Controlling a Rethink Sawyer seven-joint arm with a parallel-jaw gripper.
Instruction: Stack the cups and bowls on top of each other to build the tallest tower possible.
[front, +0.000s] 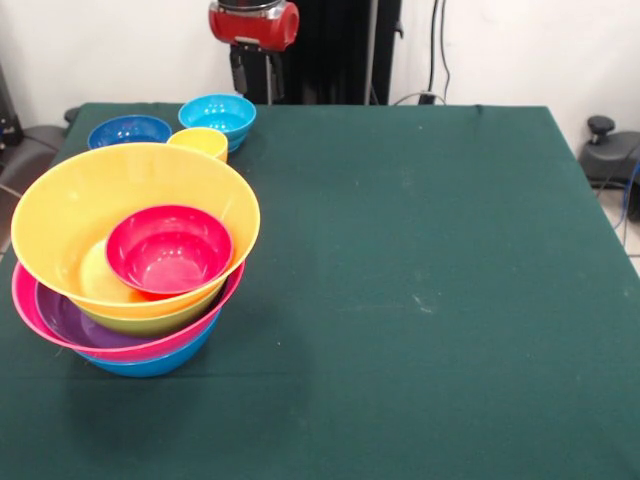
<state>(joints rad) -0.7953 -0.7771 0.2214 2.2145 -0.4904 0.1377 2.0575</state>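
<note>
The tower stands at the table's left. From the bottom it is a blue bowl (150, 365), a pink bowl (28, 298), a purple bowl (68, 320) and a green bowl (150, 322). On top sits a large yellow-orange bowl (60, 210), tilted, with a small red bowl (168, 250) inside it. Behind the tower a yellow-orange cup (200, 142) stands upright between a dark blue bowl (128, 130) and a light blue bowl (217, 113). The gripper (254, 85) hangs at the far edge just behind the light blue bowl, holding nothing that I can see.
The green cloth table (420, 280) stretches to the right of the tower. The arm's red and black wrist (253, 24) shows at the top edge. Cables and a black stand lie beyond the table's right side.
</note>
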